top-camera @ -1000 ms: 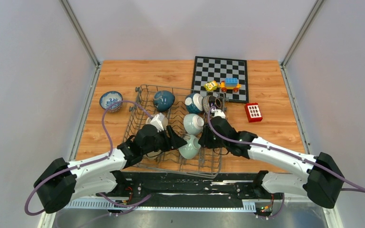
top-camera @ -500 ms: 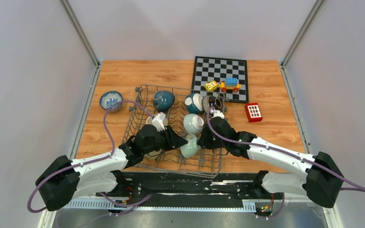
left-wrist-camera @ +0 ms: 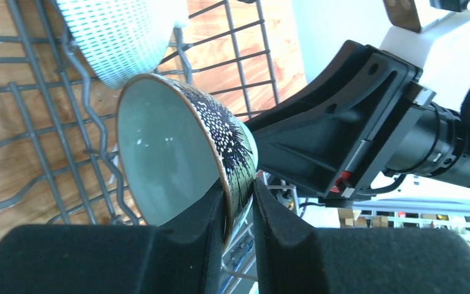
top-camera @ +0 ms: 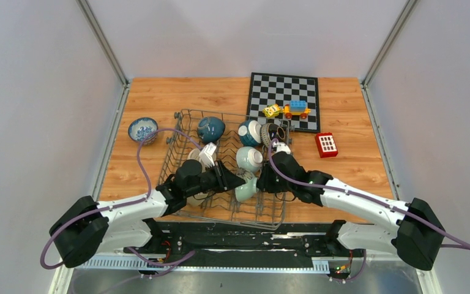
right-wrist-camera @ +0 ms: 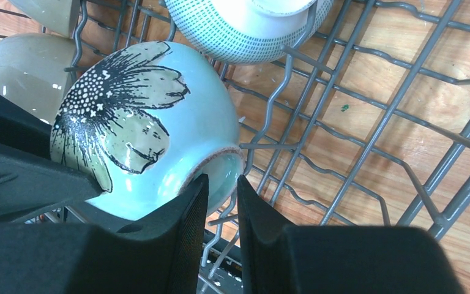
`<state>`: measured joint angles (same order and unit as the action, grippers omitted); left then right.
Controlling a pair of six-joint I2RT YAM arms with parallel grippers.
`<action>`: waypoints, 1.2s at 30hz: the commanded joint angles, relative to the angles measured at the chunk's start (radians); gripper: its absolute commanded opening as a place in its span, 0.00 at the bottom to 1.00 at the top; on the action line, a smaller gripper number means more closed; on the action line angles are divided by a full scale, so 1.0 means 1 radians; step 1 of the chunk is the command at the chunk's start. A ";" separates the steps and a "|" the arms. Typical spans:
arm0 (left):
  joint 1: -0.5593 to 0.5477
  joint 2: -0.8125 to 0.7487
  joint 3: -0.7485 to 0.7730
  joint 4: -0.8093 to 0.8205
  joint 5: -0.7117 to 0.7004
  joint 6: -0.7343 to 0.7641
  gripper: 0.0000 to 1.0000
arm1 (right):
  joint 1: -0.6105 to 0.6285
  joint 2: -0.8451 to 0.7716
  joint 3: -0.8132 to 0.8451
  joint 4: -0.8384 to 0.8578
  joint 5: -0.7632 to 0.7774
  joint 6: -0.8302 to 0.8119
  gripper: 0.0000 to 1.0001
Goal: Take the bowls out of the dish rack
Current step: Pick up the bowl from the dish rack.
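Tightly, bowl (left-wrist-camera: pixel 165 159) rim within left hand (left-wrist-camera: pixel 240 193)

The celadon bowl (right-wrist-camera: pixel 141 122) is pale green with a black, dotted flower painted outside. A white bowl (right-wrist-camera: pixel 251 30) carries green dashes, the dish rack (right-wrist-camera: pixel 465 190) is grey, the chessboard (top-camera: pixel 283 101) black-and-white.

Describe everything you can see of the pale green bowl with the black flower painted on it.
The flowered bowl is glazed ceramic, pale celadon green, with a black flower and white dots outside, a plain inside and a brownish rim. It lies tipped on its side among the prongs of the dish rack, near its front. The left gripper pinches its rim, one finger inside; the right gripper closes on its foot ring.
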<state>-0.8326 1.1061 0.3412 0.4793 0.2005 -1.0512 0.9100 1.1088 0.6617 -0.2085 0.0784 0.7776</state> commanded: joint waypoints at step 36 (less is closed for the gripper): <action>-0.002 -0.052 0.015 0.169 0.089 0.002 0.00 | 0.004 -0.301 0.059 -0.164 0.144 -0.048 0.56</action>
<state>-0.8330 1.1007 0.3344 0.5655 0.2779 -1.0508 0.9100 0.8516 0.6960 -0.3244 0.1806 0.7609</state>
